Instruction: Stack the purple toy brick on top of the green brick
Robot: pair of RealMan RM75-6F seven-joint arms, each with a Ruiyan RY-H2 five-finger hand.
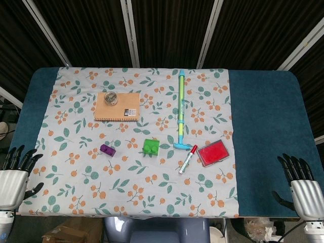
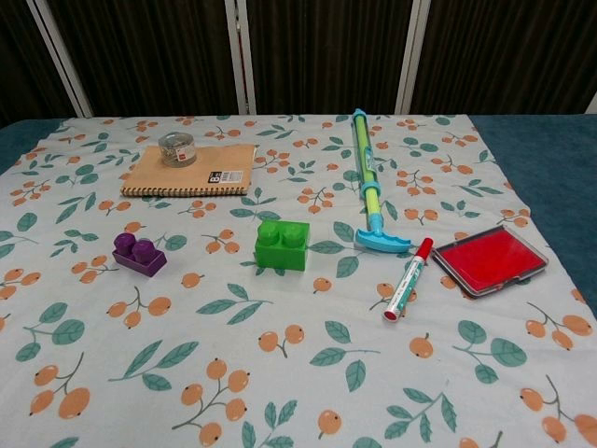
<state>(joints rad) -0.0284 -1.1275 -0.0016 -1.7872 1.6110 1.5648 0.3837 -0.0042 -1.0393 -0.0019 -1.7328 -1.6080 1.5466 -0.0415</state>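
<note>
A small purple toy brick (image 1: 107, 149) (image 2: 139, 254) lies on the floral cloth, left of centre. The green brick (image 1: 151, 147) (image 2: 282, 244) sits apart from it, a short way to its right, studs up. My left hand (image 1: 14, 174) hovers above the table's near left corner, fingers spread and empty. At the near right corner my right hand (image 1: 301, 185) is likewise spread and holds nothing. Both hands are far from the bricks and appear only in the head view.
A brown notebook (image 1: 117, 106) (image 2: 189, 169) with a tape roll (image 1: 111, 98) (image 2: 176, 148) on it lies behind the bricks. A long green-blue pump toy (image 1: 180, 109) (image 2: 367, 182), a red marker (image 1: 188, 158) (image 2: 408, 278) and a red stamp pad (image 1: 212, 153) (image 2: 489, 259) lie right of the green brick.
</note>
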